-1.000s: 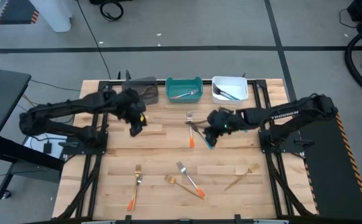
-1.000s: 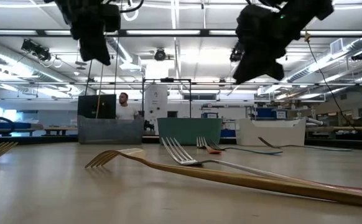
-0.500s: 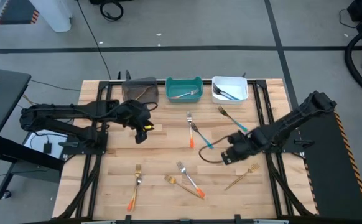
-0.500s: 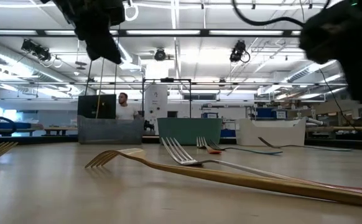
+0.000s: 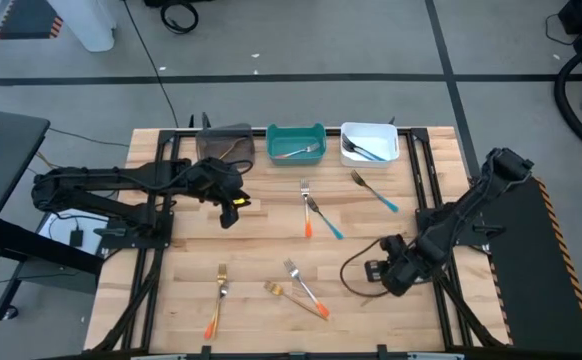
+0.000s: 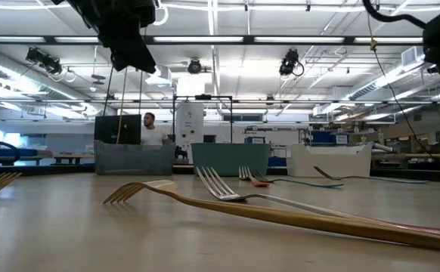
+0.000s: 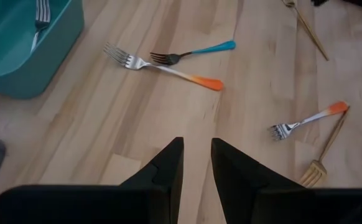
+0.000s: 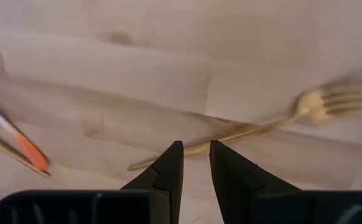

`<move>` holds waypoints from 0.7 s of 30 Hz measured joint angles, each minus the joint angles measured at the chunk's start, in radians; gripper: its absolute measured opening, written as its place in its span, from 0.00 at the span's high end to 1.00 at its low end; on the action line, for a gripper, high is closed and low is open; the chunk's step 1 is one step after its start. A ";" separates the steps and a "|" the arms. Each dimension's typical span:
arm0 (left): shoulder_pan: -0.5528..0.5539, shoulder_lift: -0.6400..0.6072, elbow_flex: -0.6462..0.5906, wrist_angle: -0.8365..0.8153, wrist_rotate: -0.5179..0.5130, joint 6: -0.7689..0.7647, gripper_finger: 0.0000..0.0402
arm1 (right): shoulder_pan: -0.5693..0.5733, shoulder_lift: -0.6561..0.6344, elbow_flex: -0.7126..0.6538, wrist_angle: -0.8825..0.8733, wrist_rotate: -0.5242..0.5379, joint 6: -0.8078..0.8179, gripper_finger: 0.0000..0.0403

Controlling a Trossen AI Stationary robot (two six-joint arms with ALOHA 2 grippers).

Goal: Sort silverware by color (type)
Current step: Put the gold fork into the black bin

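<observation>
Gold fork point(image 8: 255, 121) lies on the table point(image 5: 271, 220) just ahead of the right gripper point(image 8: 194, 163), its long axis crossing the narrowly parted, empty fingers. The left gripper point(image 5: 229, 212), likewise slightly parted and empty, hangs well apart near the grey bin point(image 5: 223, 145).

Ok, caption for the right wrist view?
Right gripper hovering over a gold fork on the table, empty.
</observation>
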 joint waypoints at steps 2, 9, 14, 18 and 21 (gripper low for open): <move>0.000 0.000 0.000 0.005 -0.001 0.000 0.77 | 0.015 0.036 0.000 0.015 -0.007 -0.100 0.78; 0.000 0.000 0.000 0.010 -0.001 0.000 0.77 | 0.028 0.119 0.000 0.017 -0.172 -0.753 0.78; 0.000 0.000 0.000 0.028 -0.001 -0.017 0.77 | 0.026 0.126 0.000 0.014 -0.154 -1.104 0.78; 0.000 0.000 0.000 0.043 -0.001 -0.043 0.77 | 0.026 0.125 0.000 0.013 -0.115 -1.282 0.78; 0.000 0.000 0.000 0.043 -0.001 -0.038 0.77 | 0.026 0.126 0.000 0.016 -0.077 -1.387 0.78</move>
